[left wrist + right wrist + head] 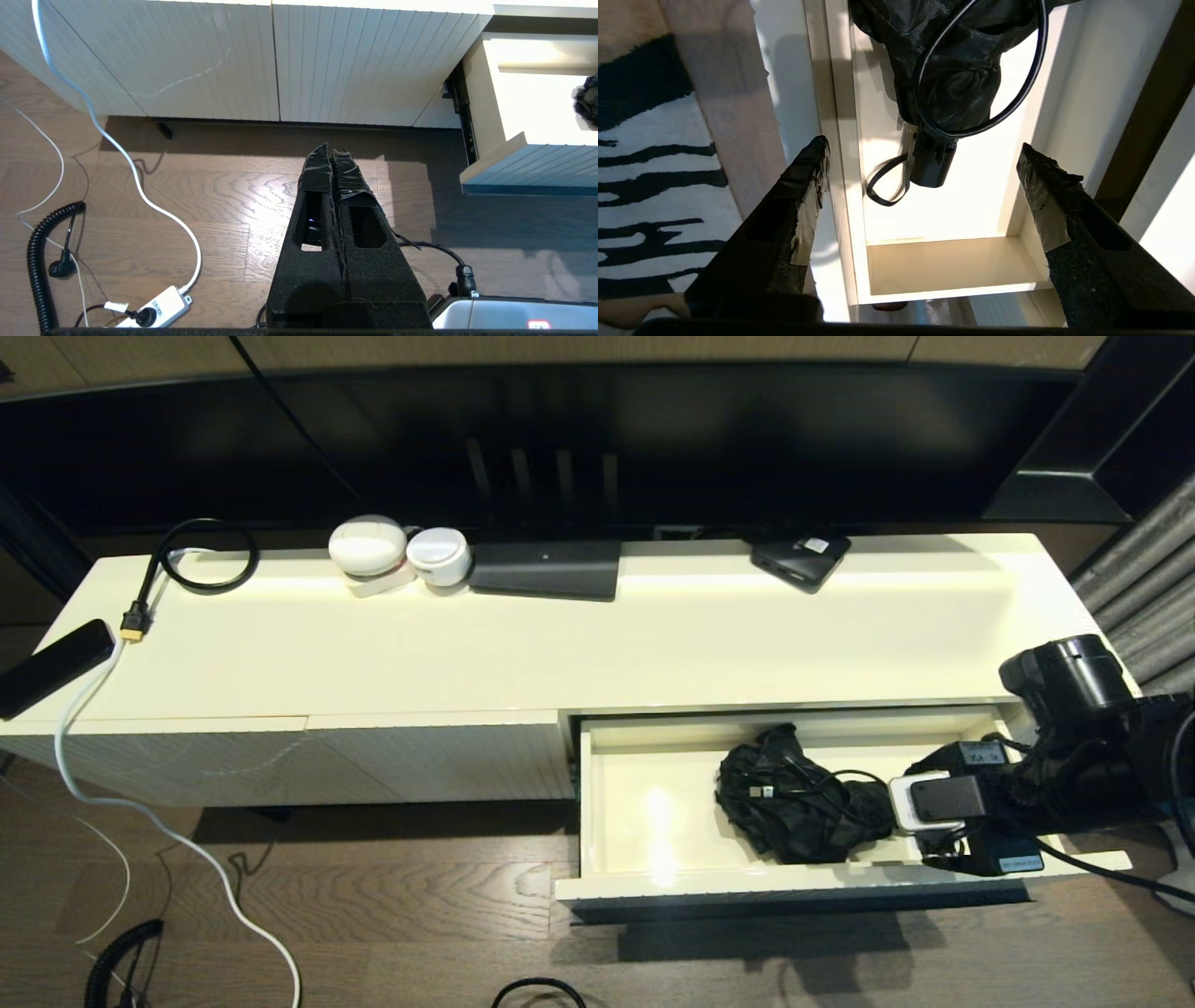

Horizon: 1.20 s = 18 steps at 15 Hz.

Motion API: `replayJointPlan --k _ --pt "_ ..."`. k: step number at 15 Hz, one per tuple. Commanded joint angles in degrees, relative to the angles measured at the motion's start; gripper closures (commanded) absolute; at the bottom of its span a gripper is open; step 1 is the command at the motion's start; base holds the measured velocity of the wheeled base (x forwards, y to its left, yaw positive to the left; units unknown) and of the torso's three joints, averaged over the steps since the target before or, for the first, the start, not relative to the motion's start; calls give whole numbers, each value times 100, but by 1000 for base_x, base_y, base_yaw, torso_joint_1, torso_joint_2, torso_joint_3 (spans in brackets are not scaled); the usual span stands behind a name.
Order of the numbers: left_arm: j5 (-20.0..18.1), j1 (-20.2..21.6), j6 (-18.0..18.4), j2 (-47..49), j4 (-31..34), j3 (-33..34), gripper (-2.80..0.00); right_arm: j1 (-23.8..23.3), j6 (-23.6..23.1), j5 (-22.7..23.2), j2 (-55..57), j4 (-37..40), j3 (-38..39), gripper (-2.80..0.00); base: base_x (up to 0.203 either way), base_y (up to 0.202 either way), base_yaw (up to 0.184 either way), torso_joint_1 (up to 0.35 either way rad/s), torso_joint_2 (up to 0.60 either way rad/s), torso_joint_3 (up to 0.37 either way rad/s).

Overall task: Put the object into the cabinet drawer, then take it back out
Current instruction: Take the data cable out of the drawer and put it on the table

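Observation:
The cabinet drawer [747, 889] stands pulled out at the right of the low cream cabinet, its ribbed front [528, 161] toward me. Inside lies the object [794, 798], a crumpled black folded umbrella [952, 70] with a round handle [931, 161], a wrist strap and a thin black cable looped over it. My right gripper [923, 145] hovers over the drawer's right end [901, 821], open, its taped fingertips [810, 163] wide apart and clear of the umbrella. My left gripper [329, 148] is shut on nothing above the wooden floor, left of the drawer.
On the cabinet top [653, 635] stand two white round devices [369, 546], a flat black box [546, 569], a small black box [800, 558] and a black cable loop [205, 555]. White cables, a power strip [156, 305] and a coiled black cord [37, 266] lie on the floor.

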<state>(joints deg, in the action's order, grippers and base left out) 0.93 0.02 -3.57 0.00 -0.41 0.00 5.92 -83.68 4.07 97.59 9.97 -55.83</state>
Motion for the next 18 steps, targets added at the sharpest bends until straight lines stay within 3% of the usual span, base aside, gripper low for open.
replayJointPlan --k 1,13,18 --pt "4 5 -3 0 -3 0 0 5 -21 7 138 126 -148 -280 0 0 0 0 0 0" --pt "4 5 -3 0 -3 0 0 -29 3 157 641 1133 -1180 -280 0 0 0 0 0 0" --pt "4 6 -3 0 -10 0 0 -30 -53 125 348 2462 -1822 -280 0 0 0 0 0 0"
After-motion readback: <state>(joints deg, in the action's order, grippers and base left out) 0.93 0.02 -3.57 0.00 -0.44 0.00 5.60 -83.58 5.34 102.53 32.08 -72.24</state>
